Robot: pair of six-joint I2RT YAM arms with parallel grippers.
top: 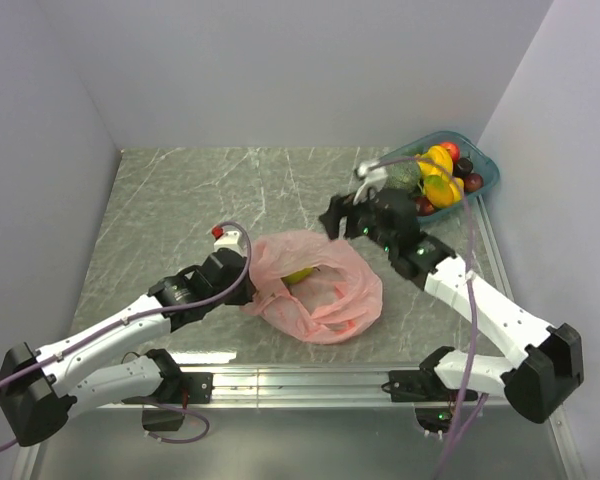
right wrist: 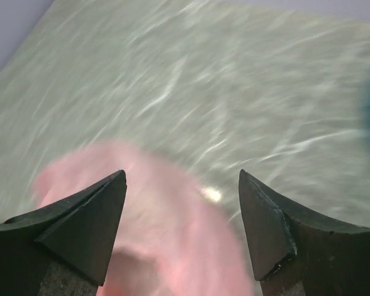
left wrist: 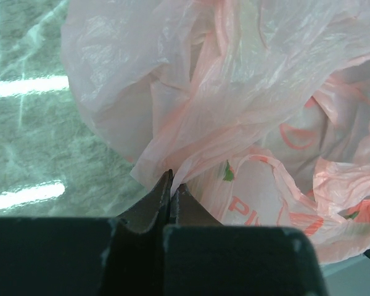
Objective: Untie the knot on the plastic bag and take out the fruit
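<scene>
The pink plastic bag (top: 320,290) lies crumpled in the middle of the table with its mouth gaping upward. A yellow-green fruit (top: 300,274) shows inside the mouth. I cannot make out a knot. My left gripper (top: 252,291) is at the bag's left edge. In the left wrist view it (left wrist: 172,182) is shut on a thin fold of the bag (left wrist: 234,92). My right gripper (top: 338,218) is open and empty, just above the bag's far right rim. The right wrist view (right wrist: 182,185) is blurred, with the bag (right wrist: 166,246) below the jaws.
A teal tray (top: 488,172) stands at the far right corner. It holds yellow fruit (top: 438,160), a red one (top: 450,150), a green one and dark ones. White walls close in the table on the left, back and right. The metal rail (top: 300,380) runs along the near edge.
</scene>
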